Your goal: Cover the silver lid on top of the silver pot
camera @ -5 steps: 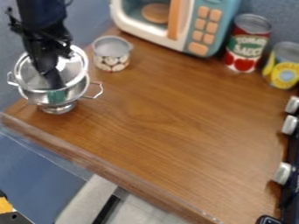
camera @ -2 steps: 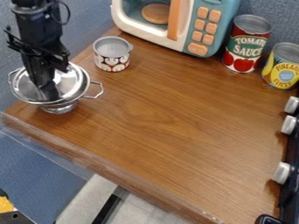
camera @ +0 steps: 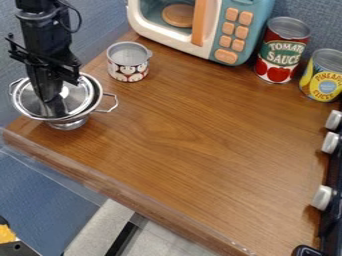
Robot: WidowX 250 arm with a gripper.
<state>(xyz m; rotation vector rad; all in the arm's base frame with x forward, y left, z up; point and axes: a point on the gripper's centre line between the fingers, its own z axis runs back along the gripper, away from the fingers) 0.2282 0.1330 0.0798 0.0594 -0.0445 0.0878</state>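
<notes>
In my camera view, I have the arm point(camera: 44, 35) coming in from the top left, with the claw point(camera: 55, 105) pointing down right over the silver lid point(camera: 79, 99). From here I cannot tell whether the claw is apart, together or clamped on something. The lid lies over the mouth of the silver pot point(camera: 68, 124), though I can't tell if it sits flush all the way round. The pot stands at the left corner of the table point(camera: 177, 140), one wire handle point(camera: 107, 104) sticking out on the right of my picture. Near the pot, a bit further back, I see a small can with a mushroom pattern point(camera: 127, 71). Behind that is a toy microwave point(camera: 256, 11) with orange buttons, then a red can with tomatoes on it point(camera: 280, 60) and a yellow can point(camera: 324, 80) just beside it. Down the right edge I've got silver knobs point(camera: 323, 198) on a black front.
</notes>
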